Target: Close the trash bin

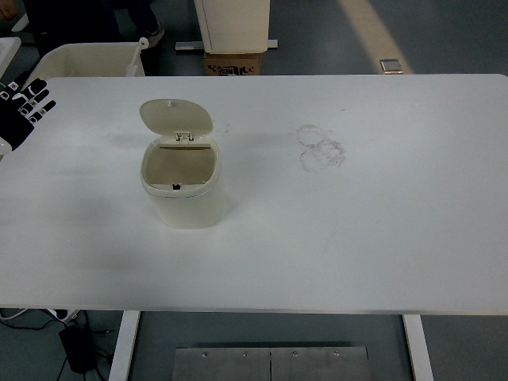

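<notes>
A small cream trash bin (pixel 182 194) stands on the white table (pixel 357 222), left of the middle. Its round lid (pixel 176 117) is swung up and back on its hinge, and the inside is open to view and looks empty. My left hand (pixel 22 109), black with white finger markings, is at the table's far left edge, well to the left of the bin, with its fingers spread and holding nothing. My right hand is out of view.
A cream tub (pixel 87 59) stands on the floor behind the table's left corner. A cardboard box (pixel 232 63) and a white cabinet (pixel 232 24) stand behind the table. A person's legs show at the top left. Faint ring marks (pixel 320 147) are on the tabletop.
</notes>
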Controlling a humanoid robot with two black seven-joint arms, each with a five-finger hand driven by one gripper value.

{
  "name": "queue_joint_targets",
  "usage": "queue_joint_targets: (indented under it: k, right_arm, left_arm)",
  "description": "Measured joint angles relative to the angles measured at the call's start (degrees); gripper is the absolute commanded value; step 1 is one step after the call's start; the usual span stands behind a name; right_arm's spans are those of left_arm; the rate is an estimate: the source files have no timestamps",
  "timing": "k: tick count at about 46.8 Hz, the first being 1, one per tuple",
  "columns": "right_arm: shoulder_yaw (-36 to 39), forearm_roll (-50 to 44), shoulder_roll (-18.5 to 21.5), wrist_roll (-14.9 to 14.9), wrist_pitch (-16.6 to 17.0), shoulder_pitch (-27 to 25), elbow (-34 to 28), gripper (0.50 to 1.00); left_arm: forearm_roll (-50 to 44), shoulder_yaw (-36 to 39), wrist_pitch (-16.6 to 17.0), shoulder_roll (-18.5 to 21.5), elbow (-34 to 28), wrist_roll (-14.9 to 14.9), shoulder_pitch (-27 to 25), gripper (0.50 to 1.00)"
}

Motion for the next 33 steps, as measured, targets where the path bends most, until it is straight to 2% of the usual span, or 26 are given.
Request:
queue_joint_targets:
  k: [9, 12, 21, 28, 33]
  right_arm:
    - [0.0, 0.0, 0.0, 0.0, 0.0, 0.0, 0.0, 0.991]
    - [0.0, 0.0, 0.0, 0.0, 0.0, 0.0, 0.0, 0.991]
    - [0.0, 0.0, 0.0, 0.0, 0.0, 0.1, 0.0, 0.991]
    - [0.0, 0.0, 0.0, 0.0, 0.0, 0.1, 0.0, 0.991]
    - [0.0, 0.0, 0.0, 0.0, 0.0, 0.0, 0.0, 0.991]
  left_arm:
    - [0.0, 0.1, 0.4, 0.8, -3.0, 0.5, -0.2, 1.000]
    - [0.1, 0.3, 2.3, 3.6, -6.9, 0.5, -0.3, 1.000]
    - [0.0, 0.4, 11.9, 9.6, -23.3, 0.7, -0.3, 1.000]
    - [0.0, 0.4, 15.7, 12.5, -30.9, 1.1, -1.8, 1.000]
    - [0.0, 0.5, 17.2, 14.7, -33.8, 3.1, -4.3, 1.000]
